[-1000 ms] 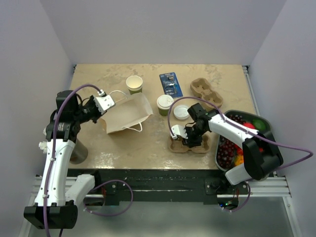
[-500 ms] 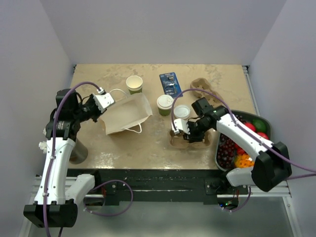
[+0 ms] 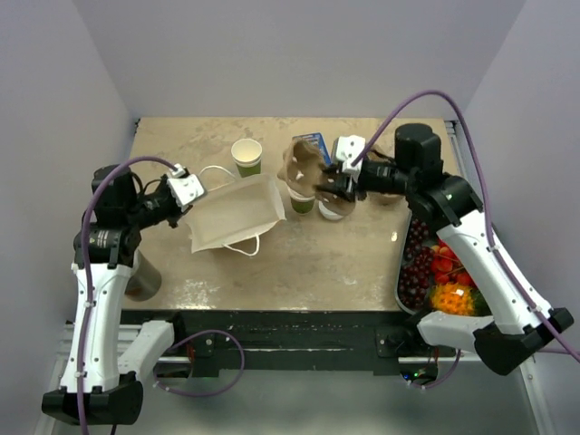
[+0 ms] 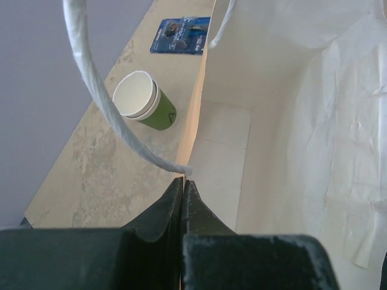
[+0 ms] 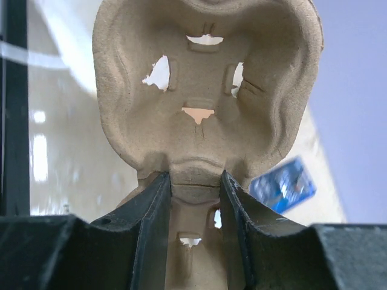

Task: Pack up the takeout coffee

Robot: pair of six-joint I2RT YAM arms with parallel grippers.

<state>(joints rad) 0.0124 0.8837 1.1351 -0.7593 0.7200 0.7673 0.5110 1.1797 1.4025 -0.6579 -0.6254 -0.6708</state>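
Up off the table at 5 o'clock has come the cup carrier. A second ago it lay flat there under my right gripper, and now it hangs in the air toward 12 o'clock, tipped on edge with its wells facing away from the bag. The right arm has swung up and back with it. On the right wrist view the two fingers sit narrow on either side of the carrier's middle ridge, so the right gripper has the pulp tray clamped.

My left side has barely shifted. The left gripper is pinched fully closed on the rim of the paper bag, which lies at 9 o'clock with its mouth opening upward. From the left wrist I see the closed fingers biting the bag's edge, and a twisted handle looping over them.

The takeout coffee stands on the table near the middle, just at 3 o'clock of the bag's mouth and directly below the raised carrier, which hides its lid from the overhead camera. Only the green body shows. A white round top sits just at 3 o'clock of it, under the gripper. I cannot tell whether that is a lid alone or another cup.

The open cup stands at 11 o'clock of the coffee, and the left wrist shows it too. A blue packet peeks out behind the carrier at 12 o'clock. The fruit tray lies along the 4 o'clock edge.
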